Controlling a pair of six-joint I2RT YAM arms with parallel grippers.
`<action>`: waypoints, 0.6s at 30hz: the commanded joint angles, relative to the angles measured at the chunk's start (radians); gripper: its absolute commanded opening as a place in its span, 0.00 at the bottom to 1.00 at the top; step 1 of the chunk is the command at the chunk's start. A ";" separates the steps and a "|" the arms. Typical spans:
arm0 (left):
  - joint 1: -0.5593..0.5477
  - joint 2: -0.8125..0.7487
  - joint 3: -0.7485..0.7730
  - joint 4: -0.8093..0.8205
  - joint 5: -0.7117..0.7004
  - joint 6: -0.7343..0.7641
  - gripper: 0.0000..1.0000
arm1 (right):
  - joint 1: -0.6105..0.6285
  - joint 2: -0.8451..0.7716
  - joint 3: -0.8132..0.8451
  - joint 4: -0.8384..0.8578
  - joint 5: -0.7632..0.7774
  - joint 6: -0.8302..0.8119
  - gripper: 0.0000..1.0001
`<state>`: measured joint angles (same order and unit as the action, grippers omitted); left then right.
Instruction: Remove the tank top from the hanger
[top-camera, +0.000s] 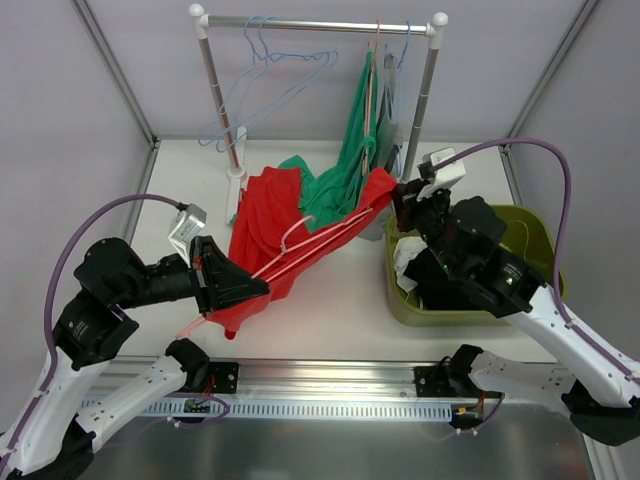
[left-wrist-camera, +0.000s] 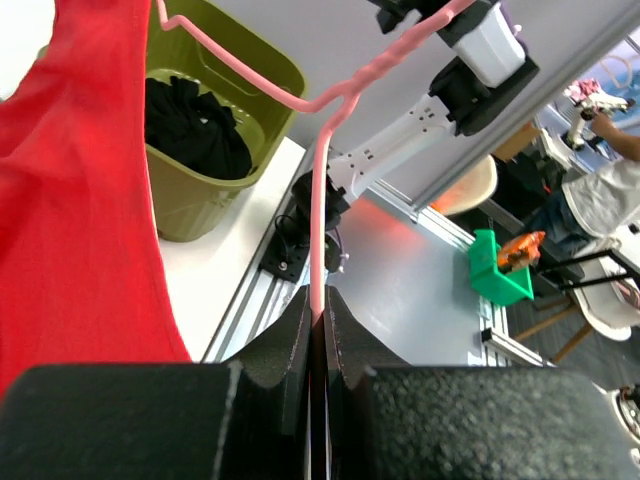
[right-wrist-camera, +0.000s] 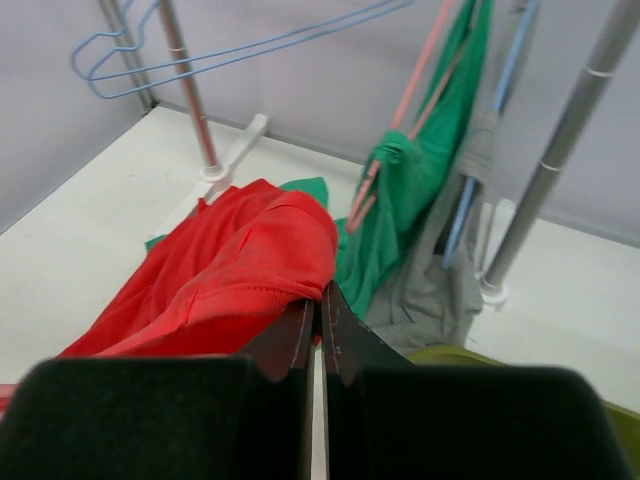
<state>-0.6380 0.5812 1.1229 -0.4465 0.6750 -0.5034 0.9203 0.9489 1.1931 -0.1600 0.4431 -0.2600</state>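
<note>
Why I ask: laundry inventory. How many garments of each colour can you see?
Red fabric tank top: 1
Green fabric garment, hanging: 1
Grey fabric garment, hanging: 1
Black fabric garment in olive plastic bin: 1
Total: 4; white patch in bin unclear

Tank top (top-camera: 265, 215) left of the bin (top-camera: 440, 312), rack (top-camera: 320, 22) behind both.

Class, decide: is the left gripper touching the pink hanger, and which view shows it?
Touching. In the left wrist view, the pink hanger's wire runs straight down into the left gripper, whose shut jaws pinch it.
</note>
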 joint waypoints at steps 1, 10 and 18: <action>-0.002 -0.029 0.014 0.055 0.095 0.032 0.00 | -0.049 -0.056 -0.029 -0.021 0.059 0.034 0.00; -0.002 0.011 0.094 0.170 0.110 -0.003 0.00 | -0.098 -0.081 -0.112 -0.024 -0.315 0.131 0.00; -0.005 0.113 -0.020 0.613 -0.011 -0.001 0.00 | -0.097 -0.229 -0.283 0.048 -0.518 0.257 0.00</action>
<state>-0.6403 0.6430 1.1614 -0.1349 0.7200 -0.5030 0.8242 0.8028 0.9554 -0.1875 0.0059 -0.0795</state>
